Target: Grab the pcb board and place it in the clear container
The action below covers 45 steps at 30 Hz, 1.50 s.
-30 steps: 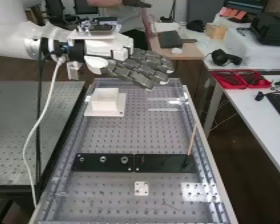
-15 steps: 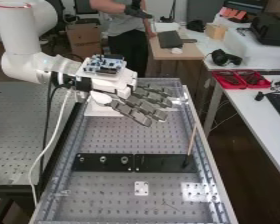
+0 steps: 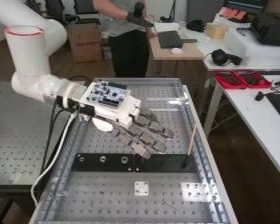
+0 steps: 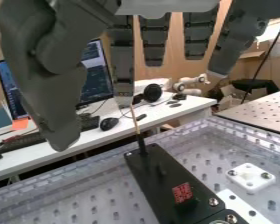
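Observation:
The hand (image 3: 139, 134), fingers extended and nothing in its grasp, is above the perforated bed, just behind the black plate. In the wrist view the hand (image 4: 122, 60) hangs above the far end of that plate. A thin tan upright piece (image 3: 191, 140) rises from a dark base at the plate's right end; in the wrist view this thin piece (image 4: 135, 122) stands below the fingers, apart from them. Whether it is the pcb board edge-on, I cannot tell. Nor can I identify the clear container for certain; the arm and hand cover the spot with the pale box.
The black plate (image 3: 101, 161) with round fittings crosses the bed (image 3: 104, 205), and a small white square fixture (image 3: 141, 188) lies nearer. Raised clear rails run along the bed's sides. Red trays (image 3: 241, 79) sit on the table at the right.
The hand has swung down and nearer along the bed, from above its far part to just behind the black plate. The arm now covers the pale box. The fingers remain extended.

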Each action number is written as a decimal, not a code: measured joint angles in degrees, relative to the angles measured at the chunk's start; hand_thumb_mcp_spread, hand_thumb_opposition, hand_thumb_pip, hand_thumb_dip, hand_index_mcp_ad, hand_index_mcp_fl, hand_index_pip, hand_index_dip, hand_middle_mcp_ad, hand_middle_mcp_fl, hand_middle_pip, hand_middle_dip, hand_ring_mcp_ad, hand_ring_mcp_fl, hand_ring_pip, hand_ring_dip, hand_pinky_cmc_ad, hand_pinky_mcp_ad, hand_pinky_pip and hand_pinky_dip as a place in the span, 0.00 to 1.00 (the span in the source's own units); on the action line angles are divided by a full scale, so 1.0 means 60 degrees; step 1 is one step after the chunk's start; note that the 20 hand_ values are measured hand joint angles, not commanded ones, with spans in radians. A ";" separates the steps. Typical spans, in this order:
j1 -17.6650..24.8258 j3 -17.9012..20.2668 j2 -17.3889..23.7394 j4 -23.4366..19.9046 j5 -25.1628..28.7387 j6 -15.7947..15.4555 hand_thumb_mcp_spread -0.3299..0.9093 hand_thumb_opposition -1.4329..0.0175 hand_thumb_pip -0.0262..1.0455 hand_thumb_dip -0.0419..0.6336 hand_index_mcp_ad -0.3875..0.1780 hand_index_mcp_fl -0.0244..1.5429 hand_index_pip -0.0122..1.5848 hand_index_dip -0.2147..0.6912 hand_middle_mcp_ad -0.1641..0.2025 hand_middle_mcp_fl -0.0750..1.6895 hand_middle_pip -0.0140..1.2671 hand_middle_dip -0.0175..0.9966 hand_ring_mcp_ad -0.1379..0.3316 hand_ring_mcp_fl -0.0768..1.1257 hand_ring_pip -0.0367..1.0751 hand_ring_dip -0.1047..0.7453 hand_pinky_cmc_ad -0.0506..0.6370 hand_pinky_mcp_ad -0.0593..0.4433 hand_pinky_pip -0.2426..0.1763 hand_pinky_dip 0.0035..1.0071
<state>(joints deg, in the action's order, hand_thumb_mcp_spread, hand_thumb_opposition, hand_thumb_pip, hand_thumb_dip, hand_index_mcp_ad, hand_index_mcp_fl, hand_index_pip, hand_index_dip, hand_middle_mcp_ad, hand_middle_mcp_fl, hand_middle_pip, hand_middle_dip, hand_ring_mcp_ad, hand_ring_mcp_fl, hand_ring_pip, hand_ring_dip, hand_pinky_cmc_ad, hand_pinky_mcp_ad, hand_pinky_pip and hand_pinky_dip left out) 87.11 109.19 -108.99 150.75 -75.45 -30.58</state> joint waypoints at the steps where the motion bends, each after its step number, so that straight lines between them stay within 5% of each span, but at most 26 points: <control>1: -0.0037 -0.0028 -0.0069 -0.0033 0.0016 -0.0038 0.55 0.44 0.60 0.33 0.64 0.07 0.64 0.35 0.67 0.05 0.12 0.09 0.78 0.07 0.11 0.10 0.58 0.63 0.27 0.46; 6: -0.0174 -0.0155 -0.0363 -0.0123 0.0042 -0.0133 0.57 0.41 0.60 0.35 0.64 0.05 0.78 0.34 0.65 0.05 0.12 0.09 0.78 0.07 0.11 0.11 0.58 0.63 0.28 0.46; 20: -0.0442 -0.0607 -0.1334 -0.0394 -0.0371 -0.1251 0.59 0.38 0.62 0.41 0.56 0.03 0.96 0.34 0.59 0.06 0.12 0.11 0.74 0.06 0.11 0.11 0.58 0.57 0.28 0.40; 38: -0.0709 -0.0982 -0.1533 -0.0134 -0.0980 -0.2573 0.60 0.38 0.63 0.44 0.52 0.03 0.98 0.36 0.56 0.06 0.12 0.12 0.75 0.07 0.11 0.12 0.58 0.51 0.28 0.35; 45: -0.0660 -0.0949 -0.1443 -0.0246 -0.1102 -0.3454 0.60 0.38 0.63 0.44 0.51 0.05 0.98 0.36 0.57 0.06 0.12 0.12 0.75 0.06 0.11 0.12 0.58 0.51 0.31 0.35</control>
<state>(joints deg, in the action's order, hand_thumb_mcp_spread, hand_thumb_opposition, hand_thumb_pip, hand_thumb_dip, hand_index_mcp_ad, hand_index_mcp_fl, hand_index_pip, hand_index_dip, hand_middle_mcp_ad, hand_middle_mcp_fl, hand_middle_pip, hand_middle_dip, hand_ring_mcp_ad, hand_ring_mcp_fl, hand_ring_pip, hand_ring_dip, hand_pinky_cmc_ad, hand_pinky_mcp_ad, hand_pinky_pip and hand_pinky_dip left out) 83.15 103.50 -117.64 149.27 -82.06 -51.31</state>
